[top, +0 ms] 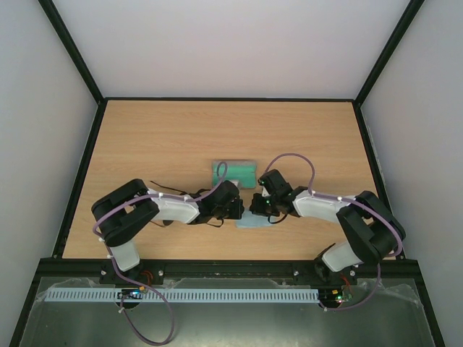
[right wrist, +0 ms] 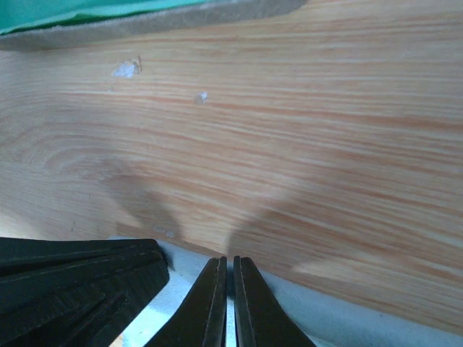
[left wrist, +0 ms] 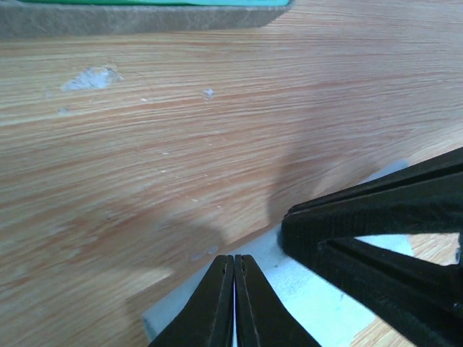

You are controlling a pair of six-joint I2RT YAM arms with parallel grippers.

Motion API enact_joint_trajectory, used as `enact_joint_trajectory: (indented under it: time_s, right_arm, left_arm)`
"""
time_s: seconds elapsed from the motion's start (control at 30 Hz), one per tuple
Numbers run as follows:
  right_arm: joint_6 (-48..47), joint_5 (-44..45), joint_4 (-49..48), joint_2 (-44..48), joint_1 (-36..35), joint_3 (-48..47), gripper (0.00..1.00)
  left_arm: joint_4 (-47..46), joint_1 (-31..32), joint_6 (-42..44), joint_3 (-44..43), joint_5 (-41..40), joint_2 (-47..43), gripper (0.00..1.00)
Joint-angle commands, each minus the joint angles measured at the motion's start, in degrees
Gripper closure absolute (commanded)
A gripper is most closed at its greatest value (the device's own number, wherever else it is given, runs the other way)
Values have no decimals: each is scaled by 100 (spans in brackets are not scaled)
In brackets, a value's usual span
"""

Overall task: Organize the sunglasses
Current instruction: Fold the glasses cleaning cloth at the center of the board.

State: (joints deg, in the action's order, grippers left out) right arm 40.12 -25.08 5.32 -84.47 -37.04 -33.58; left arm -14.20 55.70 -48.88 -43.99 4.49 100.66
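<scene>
Pale walls are closing in a wooden counter [top: 145,144], where both arms are meeting near the middle of its front edge. You are keeping the fingers together on the left hand [left wrist: 234,260] and the right hand [right wrist: 229,262], both over the blue cloth [right wrist: 333,311] in front of the green case [top: 235,172]. You are seeing the sunglasses partly, under the left arm. They are likely light, bendable and easily scratched, so they are calling for a gentle hold at the bridge.

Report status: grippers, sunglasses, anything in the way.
Left gripper shut, right gripper shut, both at the light blue cloth's far edge; pinch unconfirmed. Sunglasses partly in view, under the left arm. Case beyond, clear of both.
</scene>
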Motion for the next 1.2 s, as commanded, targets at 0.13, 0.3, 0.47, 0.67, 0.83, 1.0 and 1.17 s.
enact_joint_trajectory:
  time_s: [0.13, 0.3, 0.47, 0.67, 0.83, 1.0, 1.17]
  right_arm:
    - [-298, 655, 463, 228, 359, 72, 94]
    - [-344, 837, 733, 533, 564, 123, 88]
    - [-522, 1120, 1012, 730, 661, 98, 86]
    - [-465, 1629, 1295, 885, 717, 86, 86]
    - [-408, 1658, 1313, 985, 720, 91, 86]
    - [-399, 1670, 1422, 1276, 719, -1, 86]
    - [-399, 1661, 1551, 1442, 715, -106, 85]
  left_arm:
    - [257, -101, 181, -36, -318, -15, 97]
    - [233, -168, 202, 47, -335, -21, 97]
    - [244, -200, 220, 86, -363, -58, 97]
    - [356, -217, 262, 137, -475, -217, 97]
    - [439, -214, 288, 203, -546, -438, 96]
    - [578, -217, 325, 254, -695, -706, 96]
    - [651, -213, 334, 255, -654, -1013, 84]
